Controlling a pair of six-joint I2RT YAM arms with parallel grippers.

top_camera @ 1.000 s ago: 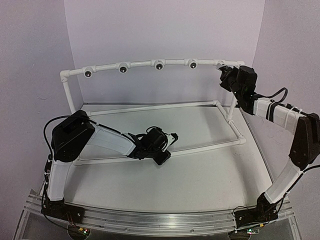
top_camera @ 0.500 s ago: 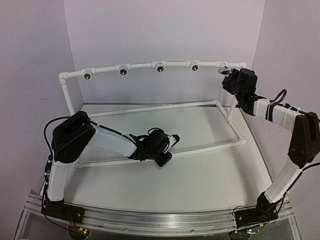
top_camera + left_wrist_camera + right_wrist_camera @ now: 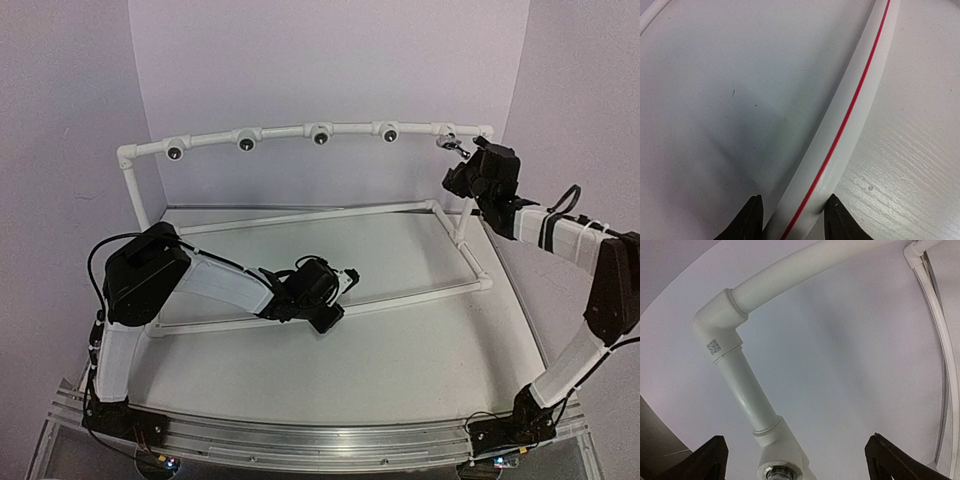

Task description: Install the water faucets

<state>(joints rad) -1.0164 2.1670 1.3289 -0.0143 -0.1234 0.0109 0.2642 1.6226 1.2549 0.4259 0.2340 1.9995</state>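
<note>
The black right gripper (image 3: pixel 461 166) has backed off to the right and a little lower since 1 second ago, when it sat right over the end of the white plastic top rail (image 3: pixel 282 131); its fingers are now spread wide with nothing between them. Left behind in the rail's last white round fitting (image 3: pixel 781 447) is the small shiny silver water faucet (image 3: pixel 780 473), seen end-on from the right wrist, so that 1 looks fitted. The other 4 white round fittings with dark holes (image 3: pixel 246 142) along the rail are bare, so I'd say most of the job remains, and I see no spare faucet anywhere. The black left gripper (image 3: pixel 792 224) has hardly stirred: its fingertips sit tight on either side of the white base pipe with a thin red line (image 3: pixel 850 105), apparently clamping it. The only marking is a small square code label (image 3: pixel 713 346) on the white pipe elbow (image 3: pixel 720 320), too fine to read; no brand or words show
</note>
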